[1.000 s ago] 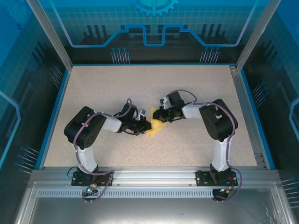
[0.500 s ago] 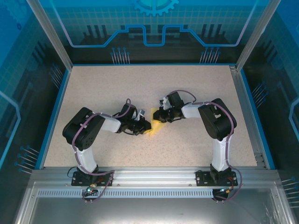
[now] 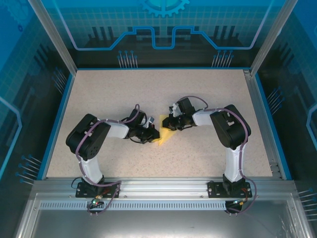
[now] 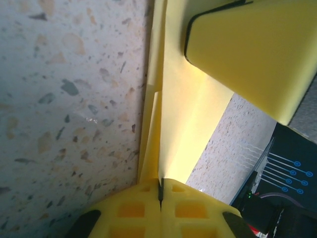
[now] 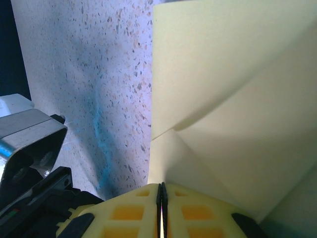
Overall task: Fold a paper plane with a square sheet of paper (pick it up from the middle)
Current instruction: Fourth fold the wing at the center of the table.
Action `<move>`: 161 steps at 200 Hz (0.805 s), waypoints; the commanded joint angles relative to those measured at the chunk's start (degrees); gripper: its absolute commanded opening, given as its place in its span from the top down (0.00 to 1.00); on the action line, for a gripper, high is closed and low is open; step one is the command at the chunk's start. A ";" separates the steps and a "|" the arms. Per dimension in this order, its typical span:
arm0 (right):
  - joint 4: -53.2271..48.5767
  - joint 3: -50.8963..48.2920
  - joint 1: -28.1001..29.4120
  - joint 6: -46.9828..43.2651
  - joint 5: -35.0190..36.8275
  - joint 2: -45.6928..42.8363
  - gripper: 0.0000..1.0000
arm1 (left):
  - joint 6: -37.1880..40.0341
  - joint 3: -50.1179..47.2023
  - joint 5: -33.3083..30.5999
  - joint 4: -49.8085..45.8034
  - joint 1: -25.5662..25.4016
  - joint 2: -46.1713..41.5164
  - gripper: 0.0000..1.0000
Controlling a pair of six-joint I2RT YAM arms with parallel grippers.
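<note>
Square sheet of paper (image 3: 166, 134): partly folded, mid-tabletop (image 3: 208, 94), long axis running near-to-far between my two claws. Left claw (image 3: 155, 135): clamped on the sheet's left edge (creased layers run straight ahead of it). Right claw (image 3: 168, 124): pressing down on its far right side. Both arms equally near.

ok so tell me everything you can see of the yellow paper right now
The paper is thin, pale yellow and unmarked. It is partly folded, and both wrist views show overlapping layers with sharp creases. It sits near the middle of the table between the two arms and looks roughly triangular from above. The left gripper has its jaws shut on it and the right gripper presses down on it from the opposite side.
</note>
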 commanded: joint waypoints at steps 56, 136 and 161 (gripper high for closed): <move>-4.92 -2.56 -0.24 -1.28 3.16 1.61 0.88 | 6.12 1.74 1.10 -13.07 -1.66 -1.72 0.88; -4.56 -3.18 -0.29 -1.19 3.28 1.47 0.88 | 8.58 3.10 -2.55 -19.14 -1.99 -1.24 0.93; -4.48 -3.12 -0.26 -0.97 3.07 1.81 0.87 | 9.61 3.95 -1.96 -19.49 -2.59 -1.67 0.83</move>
